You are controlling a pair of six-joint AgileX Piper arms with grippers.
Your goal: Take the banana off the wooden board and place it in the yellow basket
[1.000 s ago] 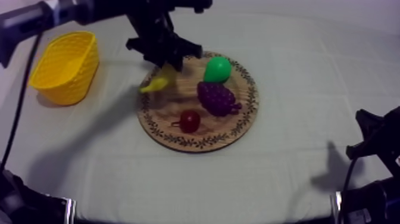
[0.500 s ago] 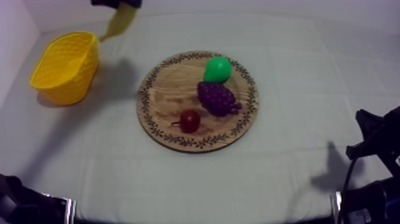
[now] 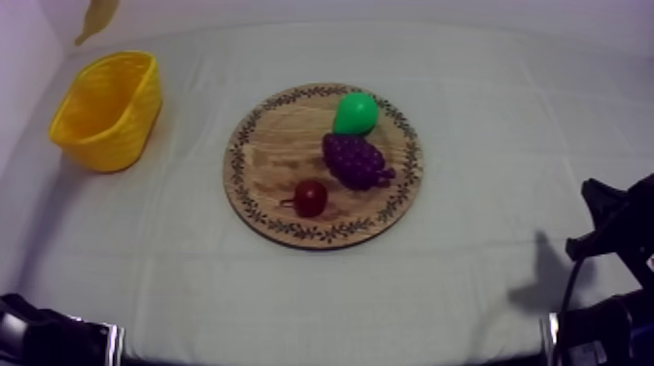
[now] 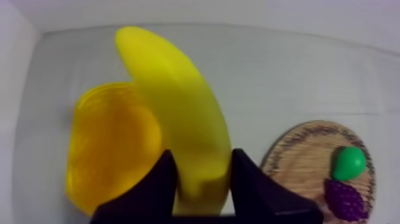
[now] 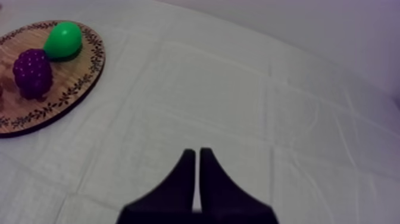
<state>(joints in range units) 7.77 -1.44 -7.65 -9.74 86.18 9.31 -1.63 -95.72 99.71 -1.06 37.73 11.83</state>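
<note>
The yellow banana (image 4: pixel 178 113) hangs high in the air, my left gripper (image 4: pixel 201 170) shut on its lower end. Below and beside it lies the yellow basket (image 4: pixel 110 152), which stands at the table's far left (image 3: pixel 105 109). In the top view the banana's tip (image 3: pixel 95 19) shows at the upper edge, just beyond the basket. The round wooden board (image 3: pixel 268 165) in the middle carries a green pear (image 3: pixel 355 113), purple grapes (image 3: pixel 357 160) and a small red fruit (image 3: pixel 310 198). My right gripper (image 5: pixel 197 156) is shut on nothing, low over bare cloth at the right.
The board (image 5: pixel 83 80) with pear (image 5: pixel 63 39) and grapes (image 5: pixel 32 72) lies well off from my right gripper. My right arm (image 3: pixel 618 248) rests at the table's lower right. A wall borders the table behind the basket.
The left arm lifted the banana off the board and carried it left and up, past the basket's far end. The right arm has not moved.
</note>
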